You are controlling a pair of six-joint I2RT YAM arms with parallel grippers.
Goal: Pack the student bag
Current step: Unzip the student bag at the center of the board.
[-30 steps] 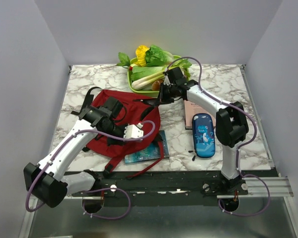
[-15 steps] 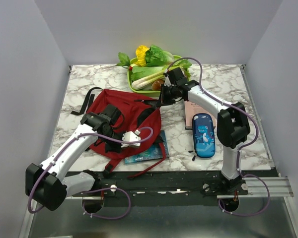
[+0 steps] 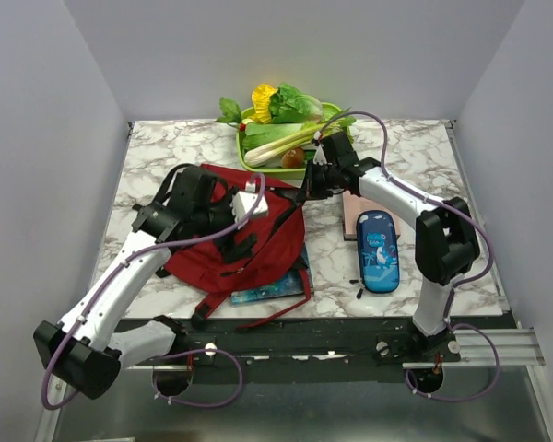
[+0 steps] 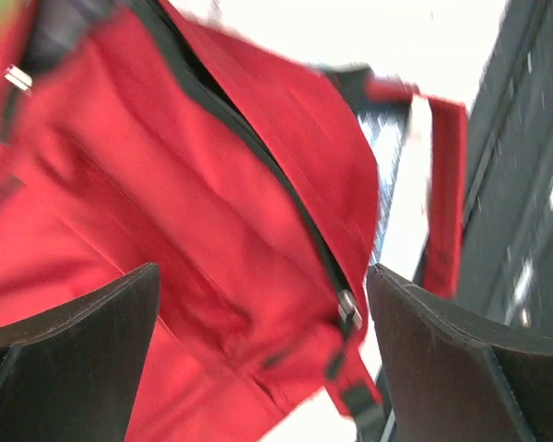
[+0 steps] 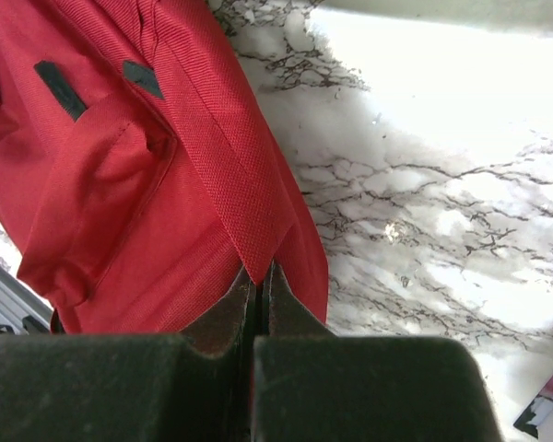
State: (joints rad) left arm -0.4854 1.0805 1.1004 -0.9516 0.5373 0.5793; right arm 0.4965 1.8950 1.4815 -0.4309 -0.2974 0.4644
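The student bag (image 3: 275,244), a large dark red soft fabric backpack with black straps, lies left of centre in the overhead view. It rests on the white-veined marble table (image 3: 424,147) and partly covers a teal book (image 3: 272,287).

Over the last second the left gripper (image 4: 263,359) has let go. It was shut low over the bag's near side. Now it has swung toward the upper part of the bag, its fingers (image 4: 69,341) spread wide with nothing between them and the black zipper (image 4: 253,161) running below.

That leaves only the right gripper (image 5: 258,276) holding on, its fingers clamped on a fold of the bag's right edge and its arm reaching in from the lower right. I judge the left is repositioning to open the mouth. The blue dinosaur-print pencil case (image 3: 378,250) lies unpacked, right of the bag.
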